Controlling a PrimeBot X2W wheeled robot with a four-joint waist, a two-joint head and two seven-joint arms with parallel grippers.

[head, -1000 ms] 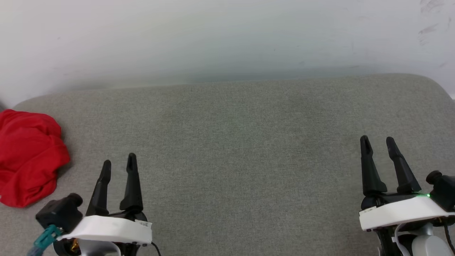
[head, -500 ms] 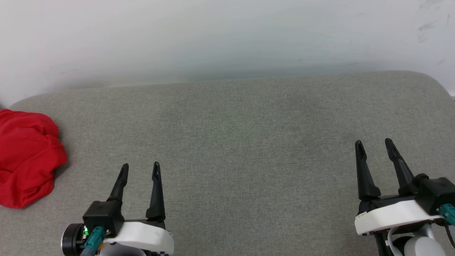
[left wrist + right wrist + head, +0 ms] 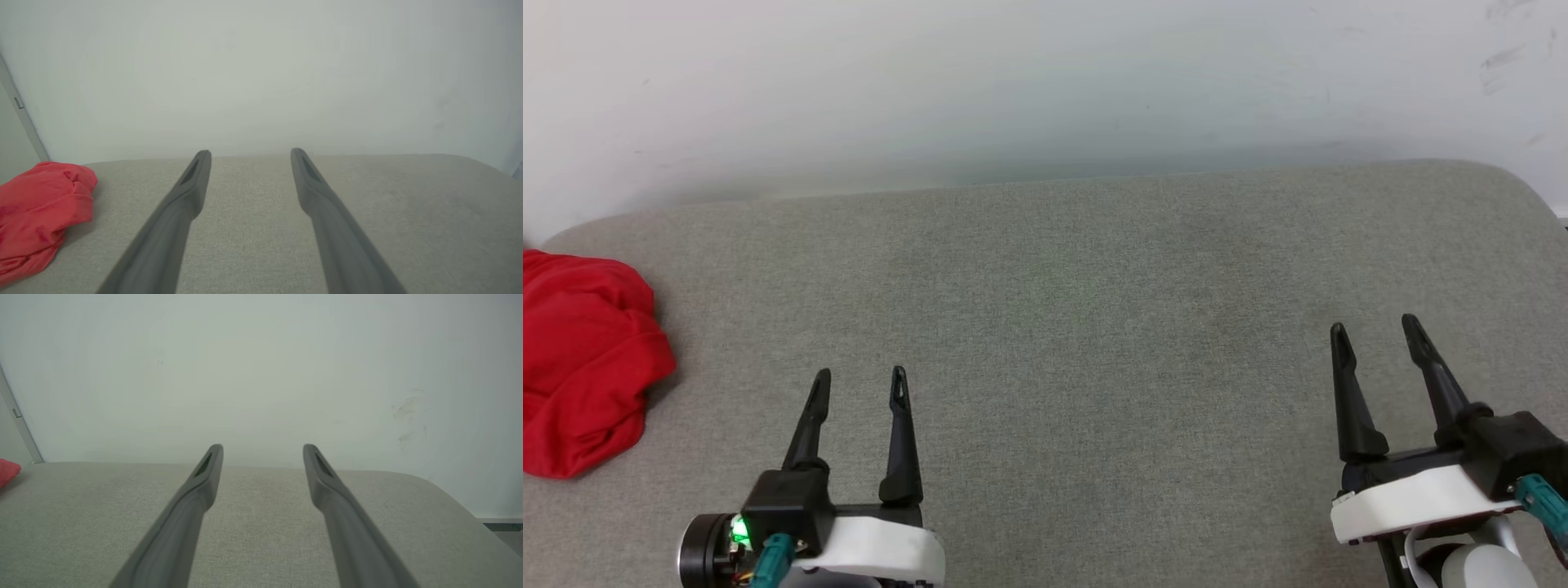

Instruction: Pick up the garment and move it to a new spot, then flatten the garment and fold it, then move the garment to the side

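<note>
A pale wall (image 3: 1045,82) stands behind everything, with a few grey scuffs (image 3: 406,412) on it above the tabletop's right end. The tabletop (image 3: 1094,327) is covered in grey woven cloth and has rounded far corners.

The shirt (image 3: 580,359) lies in a crumpled heap at the tabletop's left end, running off the head view's edge. The side that shows is plain bright red, all folds and creases. In the left wrist view the shirt (image 3: 41,212) sits low on the left, resting on the tabletop. In the right wrist view a red corner of it (image 3: 6,470) shows at the tabletop's far left.

The left gripper (image 3: 860,380) is over the tabletop's near edge, left of the middle and well apart from the shirt. Its jaws are spread wide and hold nothing. Its two dark fingers (image 3: 192,192) point toward the tabletop's far edge, nearly level with the cloth and clear of it. The right gripper (image 3: 1374,328) is over the near edge at the tabletop's right end. It is aimed the same way, leaning slightly toward the middle. Its jaws are likewise released and empty, and its fingers (image 3: 204,477) stand parted above bare cloth.

Each wrist has a white shell (image 3: 1413,498) with a black camera block on it. A teal plug (image 3: 1543,502) sticks out at the right wrist. A green light (image 3: 739,531) glows at the left one.
</note>
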